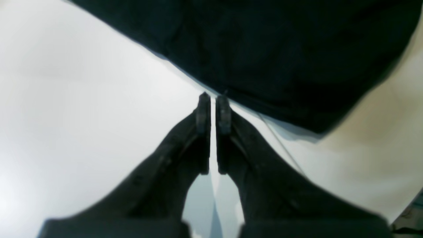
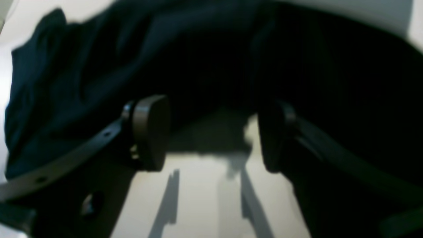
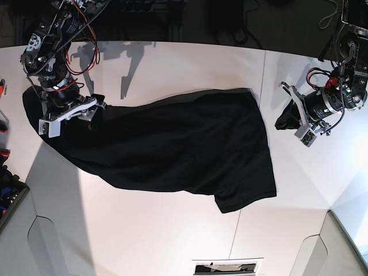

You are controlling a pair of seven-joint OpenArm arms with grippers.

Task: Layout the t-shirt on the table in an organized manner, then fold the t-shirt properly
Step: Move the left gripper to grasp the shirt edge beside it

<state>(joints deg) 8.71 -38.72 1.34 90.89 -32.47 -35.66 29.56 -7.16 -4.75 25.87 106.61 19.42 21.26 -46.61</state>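
Observation:
The black t-shirt (image 3: 184, 149) lies spread in a long, uneven shape across the middle of the white table (image 3: 172, 230); no graphic shows. My right gripper (image 3: 72, 115) stands over the shirt's left end. In the right wrist view it (image 2: 211, 132) is open, with bunched t-shirt (image 2: 198, 49) fabric just beyond its pads (image 2: 150, 132) and bare table (image 2: 198, 198) below. My left gripper (image 3: 283, 122) sits right of the shirt, apart from it. In the left wrist view it (image 1: 213, 99) is shut with only a thin slit, its tips near the t-shirt (image 1: 281, 49) edge and holding nothing.
A thin dark seam (image 3: 261, 75) crosses the table on the right. Cables and dark equipment (image 3: 172, 17) line the far edge. A bin with colourful items (image 3: 7, 195) sits at the left edge. A small label (image 3: 227, 267) lies at the near edge.

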